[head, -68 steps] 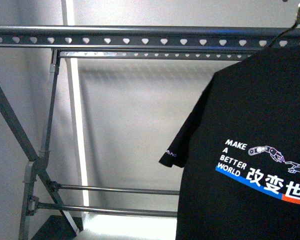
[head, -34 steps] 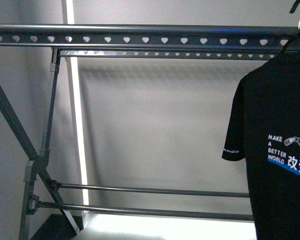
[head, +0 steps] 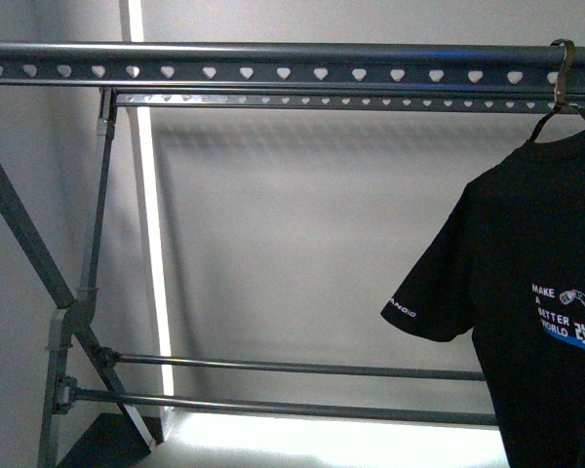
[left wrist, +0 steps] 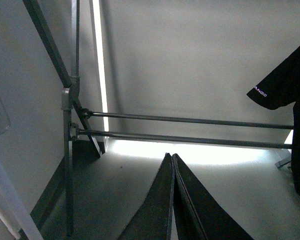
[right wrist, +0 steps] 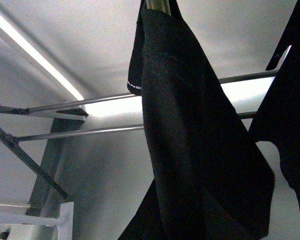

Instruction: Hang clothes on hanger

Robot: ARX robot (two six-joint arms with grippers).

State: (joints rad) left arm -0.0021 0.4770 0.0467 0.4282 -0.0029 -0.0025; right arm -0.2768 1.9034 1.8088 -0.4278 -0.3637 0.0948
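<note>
Background: plain grey wall behind the rack [head: 273,73].
T-shirt [head: 526,322]: hangs by a wire hook [head: 563,68] on the top rail, far right.
Left gripper [left wrist: 172,165]: fingers pressed together, holding nothing.
Right gripper: not seen, cannot tell.

The hanger [head: 273,73] stands in front of me, its top rail running across overhead. My T-shirt [head: 526,322] hangs from the right end of that rail by a wire hook [head: 563,73]. The hanger's two lower bars [head: 292,369] run below, left of the shirt's hem.
</note>
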